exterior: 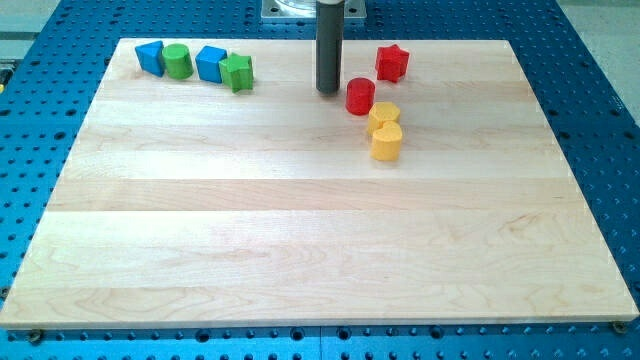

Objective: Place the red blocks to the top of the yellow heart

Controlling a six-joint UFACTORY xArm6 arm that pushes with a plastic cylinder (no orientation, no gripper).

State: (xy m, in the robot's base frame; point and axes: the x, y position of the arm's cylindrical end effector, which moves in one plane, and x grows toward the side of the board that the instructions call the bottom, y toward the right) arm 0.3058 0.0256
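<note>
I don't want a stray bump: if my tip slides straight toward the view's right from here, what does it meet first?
Probably the red cylinder, just right of my tip; the red star sits higher, likely off that line.

I count eight blocks on one wooden board (pixel 300 240): two red, a star (pixel 392 62) and a cylinder (pixel 360 96). There are two yellow, a heart (pixel 386 142) and a second yellow block (pixel 383 115) whose shape I cannot tell. Two are blue (pixel 150 57) (pixel 210 63), and two are green, a cylinder (pixel 178 61) and a star-like block (pixel 238 72).
</note>
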